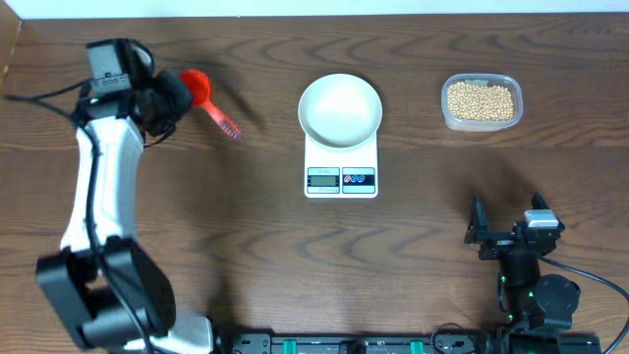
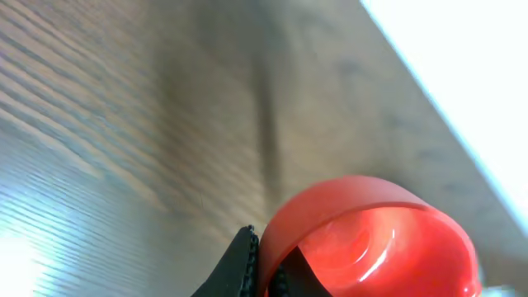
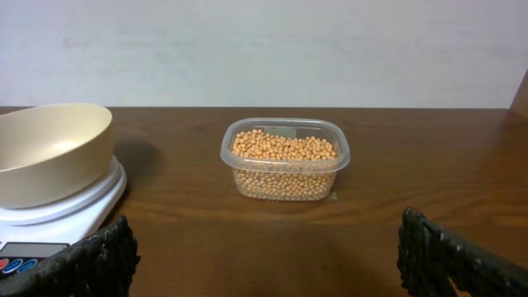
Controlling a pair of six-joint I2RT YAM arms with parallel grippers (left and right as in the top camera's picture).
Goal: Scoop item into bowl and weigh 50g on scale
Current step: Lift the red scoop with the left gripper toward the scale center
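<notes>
Left gripper [image 1: 173, 97] at red scoop [image 1: 197, 85]; holding it
Scoop handle points 4 o'clock; beans [image 1: 480, 100] in tub [image 1: 445, 102] lie 3 o'clock, beyond bowl [image 1: 339, 108] on scale [image 1: 341, 179]; right gripper [image 1: 507, 211] released, nearer

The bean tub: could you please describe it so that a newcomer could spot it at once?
On the dark wooden table, look right of the white scale carrying the white bowl. Near the far edge stands the tub: clear plastic, rounded-rectangular, the only container filled with beige beans.
</notes>
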